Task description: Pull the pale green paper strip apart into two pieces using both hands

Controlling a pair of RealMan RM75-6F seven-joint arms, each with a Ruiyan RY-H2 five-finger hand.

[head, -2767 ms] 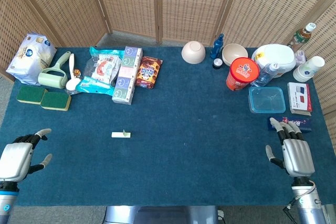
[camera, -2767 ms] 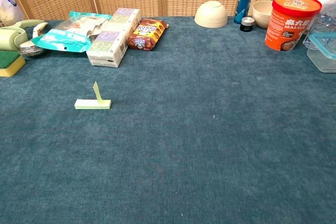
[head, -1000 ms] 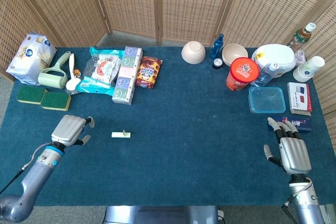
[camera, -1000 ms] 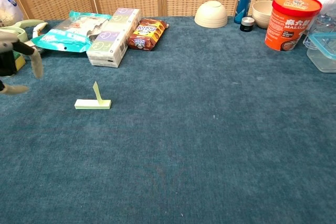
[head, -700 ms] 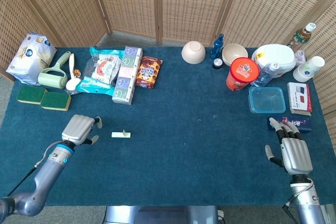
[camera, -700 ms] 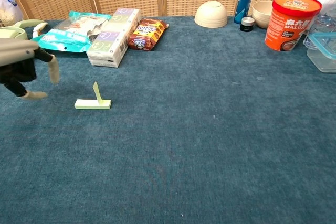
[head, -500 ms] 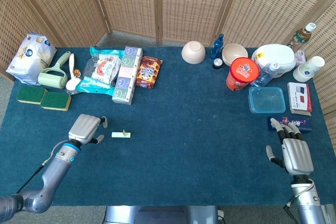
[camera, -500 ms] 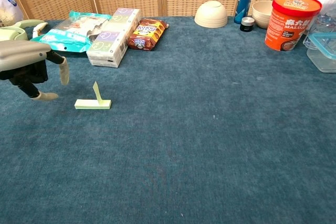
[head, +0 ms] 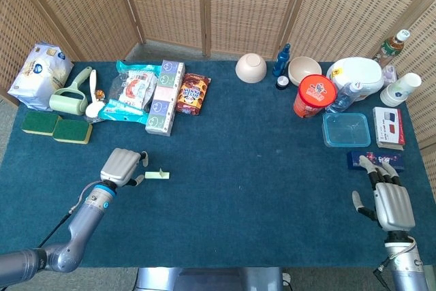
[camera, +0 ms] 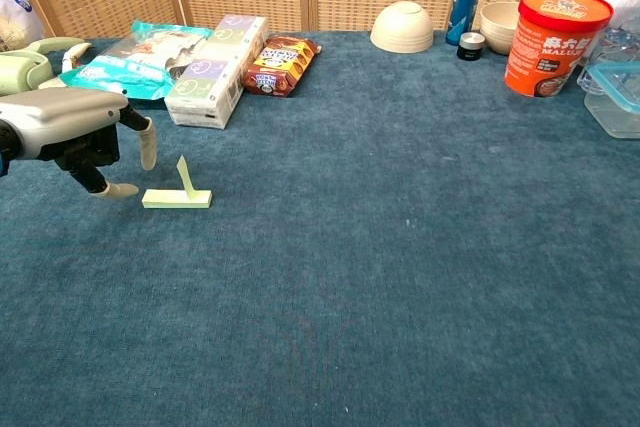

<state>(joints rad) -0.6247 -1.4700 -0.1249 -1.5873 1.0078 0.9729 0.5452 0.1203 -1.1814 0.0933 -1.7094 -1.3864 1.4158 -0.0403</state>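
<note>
A dark blue carpeted worktop point(head: 259, 189) fills both views, backed by woven rattan screens point(head: 238, 5). Along its far edge the larger things lie: one white bag point(head: 39, 67), one white lidded container point(head: 355, 76), one teal snack pouch point(head: 129, 90), one pale tissue pack point(head: 165, 97), one red tub point(head: 315, 95), one clear box with a blue rim point(head: 346, 129), two green-and-yellow sponges point(head: 56, 127), one pale green lint roller point(head: 71, 97), two cream bowls point(head: 251, 68), one brown biscuit packet point(head: 193, 93), one red-and-white carton point(head: 388, 127), one paper cup point(head: 402, 88) and one blue bottle point(head: 283, 59).

The left robot hand point(head: 121, 166) sits low over the worktop at the left front, grasping nothing, its fingers point(camera: 147, 150) curved down and apart; a fingertip lies just beside the left end of the strip, and contact cannot be told. The right robot hand point(head: 390, 202) is at the right front edge, well apart from the strip, released, fingers spread and pointing away.

The one pale green paper strip point(camera: 178, 195) lies flat on the worktop just right of the left robot hand, in one piece, with one short tab standing up from it.
</note>
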